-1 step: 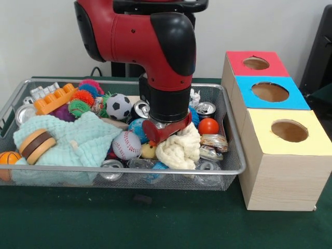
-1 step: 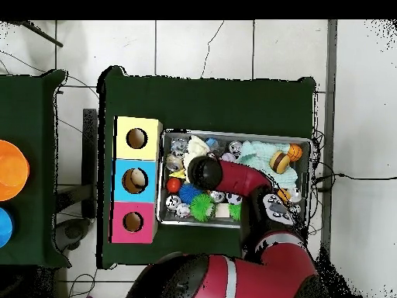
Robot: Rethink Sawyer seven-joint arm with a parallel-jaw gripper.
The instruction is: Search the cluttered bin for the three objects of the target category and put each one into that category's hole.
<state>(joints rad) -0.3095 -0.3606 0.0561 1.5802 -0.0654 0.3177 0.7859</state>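
- Counter [image 1: 171, 223]: green, bare in front of the bin.
- Boxes: yellow box [image 1: 288, 155] nearest, blue box [image 1: 270, 92] next, red box [image 1: 256, 63] farthest; each has one round hole on top. You are not told which category is the target; nothing shown settles it.
- Bin [image 1: 155, 172]: wire basket, just left of the boxes, packed full.
- Front row: clear plastic bottles and a can along the near wall; thin, light, slippery, sharp at the folds. Take one across the body.
- Basketball [image 1: 8, 158] at the front left corner.
- Baseball [image 1: 126, 144]: firm, round, prone to roll. Grip across the widest part.
- White rag [image 1: 179, 148] and mint cloth [image 1: 78, 140]: soft, limp, covering things beneath. Pinch a raised fold.
- Claw [image 1: 162, 132]: red, down in the middle of the bin between baseball and rag; it is clamped, but you cannot tell whether it holds anything.
- Red ball [image 1: 208, 126]: right of the claw, smooth.
- Soccer ball [image 1: 119, 107]: behind the claw.
- Far row: spiky balls [image 1: 83, 98], orange brick [image 1: 54, 99].
- Obstruction: neighbours crowd every item; cloths may snag and drag along.
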